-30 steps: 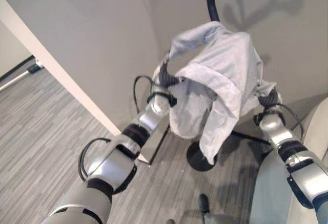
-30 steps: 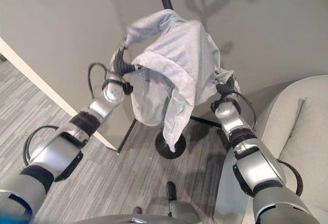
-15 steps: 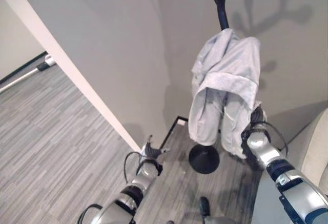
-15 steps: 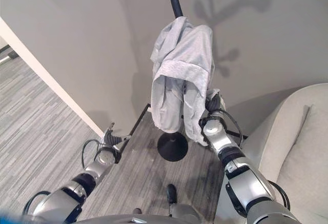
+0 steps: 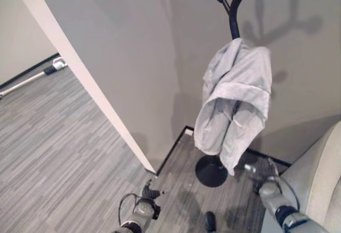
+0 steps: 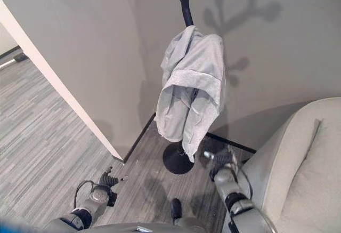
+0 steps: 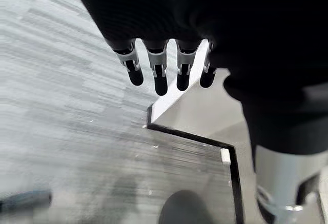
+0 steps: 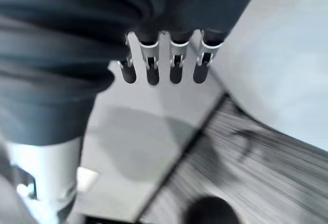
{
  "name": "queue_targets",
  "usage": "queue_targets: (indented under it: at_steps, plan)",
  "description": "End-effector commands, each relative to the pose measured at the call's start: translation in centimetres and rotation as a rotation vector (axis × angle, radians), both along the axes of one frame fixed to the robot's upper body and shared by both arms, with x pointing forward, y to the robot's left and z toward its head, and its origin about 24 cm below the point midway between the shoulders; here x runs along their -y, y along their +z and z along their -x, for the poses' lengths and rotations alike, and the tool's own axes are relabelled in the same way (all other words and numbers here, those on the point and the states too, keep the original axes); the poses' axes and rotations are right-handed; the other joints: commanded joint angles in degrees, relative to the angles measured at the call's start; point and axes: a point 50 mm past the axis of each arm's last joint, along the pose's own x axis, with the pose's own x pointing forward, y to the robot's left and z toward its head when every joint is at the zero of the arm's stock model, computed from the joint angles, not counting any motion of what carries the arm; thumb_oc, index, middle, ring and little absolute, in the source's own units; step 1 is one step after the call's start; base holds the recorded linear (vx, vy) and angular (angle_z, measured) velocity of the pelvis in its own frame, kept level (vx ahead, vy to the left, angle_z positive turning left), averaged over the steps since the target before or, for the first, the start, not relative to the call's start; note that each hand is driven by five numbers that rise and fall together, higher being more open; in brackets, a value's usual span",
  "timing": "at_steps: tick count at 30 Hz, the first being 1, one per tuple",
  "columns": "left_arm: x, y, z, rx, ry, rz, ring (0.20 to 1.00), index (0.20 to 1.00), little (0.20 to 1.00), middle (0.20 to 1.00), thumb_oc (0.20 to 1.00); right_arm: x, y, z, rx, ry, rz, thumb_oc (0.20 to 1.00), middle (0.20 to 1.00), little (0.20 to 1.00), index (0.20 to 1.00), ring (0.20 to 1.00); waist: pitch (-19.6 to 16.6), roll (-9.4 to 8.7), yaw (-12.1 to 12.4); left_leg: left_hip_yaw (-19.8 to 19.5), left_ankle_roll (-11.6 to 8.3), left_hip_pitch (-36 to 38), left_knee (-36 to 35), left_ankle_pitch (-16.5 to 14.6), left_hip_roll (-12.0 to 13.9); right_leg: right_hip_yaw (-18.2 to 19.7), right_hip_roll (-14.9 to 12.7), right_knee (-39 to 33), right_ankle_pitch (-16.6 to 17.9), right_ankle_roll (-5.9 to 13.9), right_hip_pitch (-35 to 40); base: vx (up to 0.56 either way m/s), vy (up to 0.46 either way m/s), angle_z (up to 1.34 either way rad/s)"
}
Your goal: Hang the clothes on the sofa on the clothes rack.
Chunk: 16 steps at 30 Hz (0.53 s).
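Observation:
A light grey garment hangs draped over the black clothes rack, whose round base stands on the floor in the wall corner. The cloth also shows in the right eye view as the garment. My left hand is lowered but well above the floor, left of the base, open and holding nothing; its fingers are straight. My right hand is in the air, well above the base, below the cloth's hem, open and apart from it; its fingers are straight.
A beige sofa stands at the right, close to the rack. A white wall panel edge runs diagonally at the left. Grey plank flooring spreads to the left. A black skirting strip lines the wall foot.
Both hands have let go of the garment and moved down and back, still well above the floor. The garment now hangs by itself on the rack. The camera has shifted.

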Motion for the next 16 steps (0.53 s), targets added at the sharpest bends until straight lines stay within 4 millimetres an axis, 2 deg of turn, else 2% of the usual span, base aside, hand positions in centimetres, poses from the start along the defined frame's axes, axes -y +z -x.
queue_targets:
  at_steps: [1, 4, 5, 6, 7, 8, 9, 14, 16]
  plan:
    - [-1.8, 0.4, -0.5, 0.023, 0.141, 0.031, 1.000, 1.000, 1.000, 1.000, 1.000, -1.0, 0.5, -1.8, 0.046, -0.032, -0.066, 1.000, 1.000, 1.000, 1.000, 1.000, -1.71, -4.38, 0.39, 2.64, -2.46, 2.83, -0.08, -1.08, 0.46, 4.03, -4.05, 1.79, -7.72, 5.94, 7.12, 0.00, 0.026, -0.04]
    - [-2.3, -0.6, 2.0, -0.029, 0.287, 0.084, 1.000, 1.000, 1.000, 1.000, 1.000, -1.6, -1.3, 0.9, -0.051, -0.128, -0.165, 1.000, 1.000, 1.000, 1.000, 1.000, -1.94, -4.38, 0.60, 3.10, -2.42, 3.28, -0.08, -1.32, 0.47, 4.09, -4.08, 1.75, -7.80, 5.96, 7.57, 0.01, 0.026, -0.06]
    - [-2.3, -0.6, 2.0, -0.030, 0.287, 0.084, 1.000, 1.000, 1.000, 1.000, 1.000, -1.6, -1.3, 0.9, -0.051, -0.128, -0.165, 1.000, 1.000, 1.000, 1.000, 1.000, -1.93, -4.38, 0.60, 3.10, -2.42, 3.30, -0.08, -1.33, 0.48, 4.10, -4.07, 1.75, -7.80, 5.96, 7.59, 0.00, 0.020, -0.05]
    - [-2.0, -0.9, 2.8, -0.045, 0.328, 0.117, 1.000, 1.000, 1.000, 1.000, 1.000, -1.7, -2.2, 2.5, -0.105, -0.210, -0.232, 1.000, 1.000, 1.000, 1.000, 1.000, -1.98, -4.42, 0.93, 3.04, -2.39, 3.37, -0.08, -1.38, 0.44, 3.91, -4.08, 1.66, -7.81, 5.95, 7.76, 0.00, 0.000, 0.00]
    - [-2.0, -0.9, 2.8, -0.045, 0.328, 0.117, 1.000, 1.000, 1.000, 1.000, 1.000, -1.7, -2.2, 2.5, -0.105, -0.211, -0.232, 1.000, 1.000, 1.000, 1.000, 1.000, -1.97, -4.42, 0.93, 3.04, -2.39, 3.38, -0.08, -1.39, 0.44, 3.92, -4.08, 1.66, -7.81, 5.95, 7.78, 0.00, 0.000, 0.00]
    - [-1.9, -1.2, 3.5, -0.059, 0.378, 0.148, 1.000, 1.000, 1.000, 1.000, 1.000, -1.7, -3.0, 4.2, -0.167, -0.265, -0.265, 1.000, 1.000, 1.000, 1.000, 1.000, -1.91, -4.53, 1.35, 2.90, -2.31, 3.38, -0.08, -1.41, 0.39, 3.73, -4.06, 1.63, -7.81, 5.96, 7.91, 0.00, 0.010, 0.04]
    - [-1.9, -1.2, 3.5, -0.059, 0.378, 0.148, 1.000, 1.000, 1.000, 1.000, 1.000, -1.7, -3.0, 4.2, -0.167, -0.265, -0.265, 1.000, 1.000, 1.000, 1.000, 1.000, -1.91, -4.53, 1.35, 2.90, -2.31, 3.38, -0.08, -1.41, 0.39, 3.73, -4.06, 1.63, -7.81, 5.96, 7.91, 0.00, 0.013, 0.07]
    - [-1.6, -1.5, 4.3, -0.078, 0.420, 0.188, 1.000, 1.000, 1.000, 1.000, 1.000, -2.1, -4.4, 8.3, -0.312, -0.399, -0.333, 1.000, 1.000, 1.000, 1.000, 1.000, -1.84, -4.73, 2.10, 2.48, -2.27, 3.41, -0.08, -1.53, 0.37, 3.08, -4.17, 1.40, -7.87, 5.98, 8.32, 0.01, 0.012, 0.05]
    - [-1.5, -1.5, 4.2, -0.076, 0.419, 0.192, 1.000, 1.000, 1.000, 1.000, 1.000, -2.1, -4.5, 8.6, -0.321, -0.397, -0.328, 1.000, 1.000, 1.000, 1.000, 1.000, -1.85, -4.75, 2.12, 2.41, -2.24, 3.42, -0.08, -1.56, 0.35, 2.99, -4.19, 1.40, -7.87, 5.97, 8.31, 0.00, 0.008, 0.04]
